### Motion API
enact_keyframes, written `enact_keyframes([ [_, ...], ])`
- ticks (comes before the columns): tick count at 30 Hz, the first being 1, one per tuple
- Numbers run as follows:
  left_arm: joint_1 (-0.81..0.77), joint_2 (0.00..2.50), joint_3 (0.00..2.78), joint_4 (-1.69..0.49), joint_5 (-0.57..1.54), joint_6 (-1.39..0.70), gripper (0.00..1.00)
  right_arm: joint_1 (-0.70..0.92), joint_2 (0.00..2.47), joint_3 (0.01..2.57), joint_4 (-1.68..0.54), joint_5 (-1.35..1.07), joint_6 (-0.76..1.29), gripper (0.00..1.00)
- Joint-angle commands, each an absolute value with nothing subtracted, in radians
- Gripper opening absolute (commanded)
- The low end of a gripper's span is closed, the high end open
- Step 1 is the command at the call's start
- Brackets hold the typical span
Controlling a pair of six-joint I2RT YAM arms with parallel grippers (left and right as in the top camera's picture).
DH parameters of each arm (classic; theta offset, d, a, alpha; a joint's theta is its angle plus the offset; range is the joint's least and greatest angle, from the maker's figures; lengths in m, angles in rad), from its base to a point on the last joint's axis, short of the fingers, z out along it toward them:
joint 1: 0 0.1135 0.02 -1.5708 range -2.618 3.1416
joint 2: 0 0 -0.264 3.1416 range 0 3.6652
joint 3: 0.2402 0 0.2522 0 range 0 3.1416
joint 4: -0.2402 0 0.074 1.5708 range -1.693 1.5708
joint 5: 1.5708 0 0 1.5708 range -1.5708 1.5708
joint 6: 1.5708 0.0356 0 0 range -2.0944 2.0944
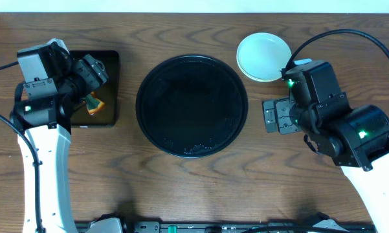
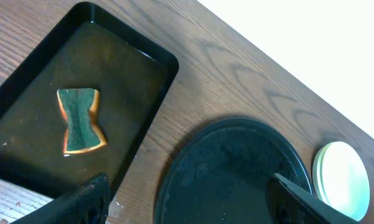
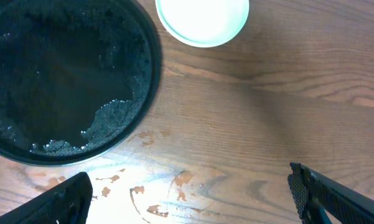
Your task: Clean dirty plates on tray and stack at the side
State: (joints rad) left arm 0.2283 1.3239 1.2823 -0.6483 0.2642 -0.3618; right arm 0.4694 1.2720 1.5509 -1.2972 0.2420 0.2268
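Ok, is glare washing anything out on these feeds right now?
Right wrist: the stacked plates are blown out to near white, and a glare patch brightens the brown smears on the table. Left wrist: the upper right corner beyond the table edge is pure white. Overhead: evenly lit, the tray reads dark with little detail.

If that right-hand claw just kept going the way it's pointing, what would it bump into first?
Probably the wooden table: the right gripper aims at brown smears just beside the round black tray, not the plates. Depth is unclear.
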Motion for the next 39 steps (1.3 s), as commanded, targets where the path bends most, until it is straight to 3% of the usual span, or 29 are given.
enact_keyframes([
  [1, 0.231, 1.320, 1.280, -0.651, 0.277, -0.352, 0.80, 0.459, 1.229, 1.557, -1.298, 0.242, 0.231, 0.99],
  [17, 0.231, 1.320, 1.280, -0.651, 0.277, -0.352, 0.80, 0.439, 1.142, 1.557, -1.299, 0.242, 0.231, 0.99],
  [28, 0.231, 1.320, 1.280, -0.651, 0.277, -0.352, 0.80, 0.276, 1.050, 1.553, -1.342, 0.250, 0.231, 0.99],
  [33, 0.231, 1.320, 1.280, -0.651, 0.277, -0.352, 0.80, 0.186, 0.904, 1.390, -1.170, 0.208, 0.231, 0.99],
  [39, 0.231, 1.320, 1.280, -0.651, 0.277, -0.352, 0.80, 0.109, 0.680, 0.950, -0.826, 0.130, 0.244, 0.99],
])
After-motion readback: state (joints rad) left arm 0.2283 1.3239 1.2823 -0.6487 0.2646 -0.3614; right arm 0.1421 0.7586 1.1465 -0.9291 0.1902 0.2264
